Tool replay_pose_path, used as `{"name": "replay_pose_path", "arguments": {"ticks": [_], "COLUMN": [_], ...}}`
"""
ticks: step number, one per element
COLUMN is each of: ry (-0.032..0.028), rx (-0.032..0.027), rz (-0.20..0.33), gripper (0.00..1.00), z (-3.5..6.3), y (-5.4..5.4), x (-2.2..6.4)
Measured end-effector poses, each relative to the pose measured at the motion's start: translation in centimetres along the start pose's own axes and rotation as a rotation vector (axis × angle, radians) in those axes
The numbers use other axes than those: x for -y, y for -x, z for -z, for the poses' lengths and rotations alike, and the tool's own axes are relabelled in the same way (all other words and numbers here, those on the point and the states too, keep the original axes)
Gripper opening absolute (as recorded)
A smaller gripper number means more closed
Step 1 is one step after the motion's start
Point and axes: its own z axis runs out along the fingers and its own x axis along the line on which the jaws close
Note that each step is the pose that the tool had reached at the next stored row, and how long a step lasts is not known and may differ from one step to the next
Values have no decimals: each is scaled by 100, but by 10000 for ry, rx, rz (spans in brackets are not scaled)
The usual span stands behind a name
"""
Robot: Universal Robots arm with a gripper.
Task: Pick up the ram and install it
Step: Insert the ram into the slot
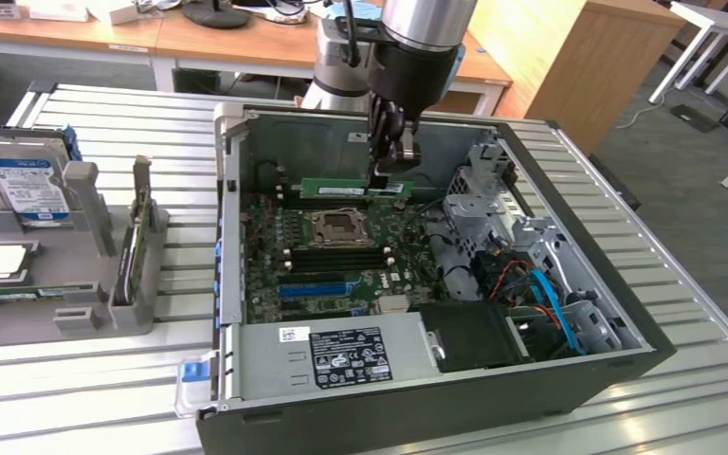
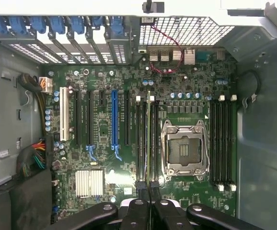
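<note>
One ram (image 1: 338,191) stick, clenched by one end in the gripper (image 1: 390,173), hangs edge-down inside the PC case (image 1: 228,190), lined up w/ the memory slots (image 2: 141,139) beside the CPU socket (image 2: 184,148) (seated or not, can't tell). Light, stiff, fragile imo; hold by the edges.

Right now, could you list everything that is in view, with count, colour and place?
table: one, silver slats, under everything
computer case: one, black, open, on the table
motherboard: one, green, inside the case
power supply: one, silver, inside the case beside the motherboard
ram: two, green, one over the motherboard's black slots, one lying in the rack
rack: one, grey, at the exterior view's left
hard drive: one, silver with blue label, upright in the rack
desk: one, wooden, behind the table
gripper: one, black, shut on the ram
</note>
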Motion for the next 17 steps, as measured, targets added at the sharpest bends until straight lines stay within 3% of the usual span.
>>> {"name": "replay_pose_path", "arguments": {"ticks": [8,17], "ry": [1,1], "rx": [1,0], "rz": [45,46], "gripper": [12,12], "z": [-3,-84], "y": [0,-2], "x": [1,1]}}
